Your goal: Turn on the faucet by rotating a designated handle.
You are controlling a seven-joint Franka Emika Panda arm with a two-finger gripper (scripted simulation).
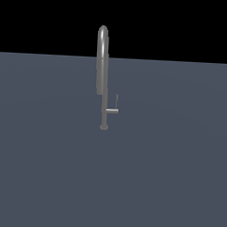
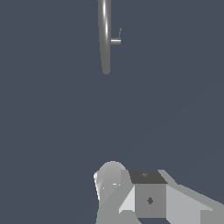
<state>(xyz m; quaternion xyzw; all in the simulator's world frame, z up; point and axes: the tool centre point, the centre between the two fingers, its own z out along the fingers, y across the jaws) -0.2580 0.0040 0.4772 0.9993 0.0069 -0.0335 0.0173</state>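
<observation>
The faucet (image 1: 102, 63) is a tall slim grey gooseneck tap that stands upright on the dark grey-blue floor, on a small round base (image 1: 104, 127). The handle (image 1: 113, 110) is a short horizontal stub off the lower stem, toward the exterior view's right, ending in a thin upright rod (image 1: 117, 100). In the wrist view the faucet (image 2: 104, 39) and its handle (image 2: 116, 40) show small and far off. No gripper fingers show in either view, and no arm shows in the exterior view.
A grey and white blocky part of the robot (image 2: 144, 197) fills the near edge of the wrist view, well apart from the faucet. The flat dark floor (image 1: 168, 175) spreads all around the faucet.
</observation>
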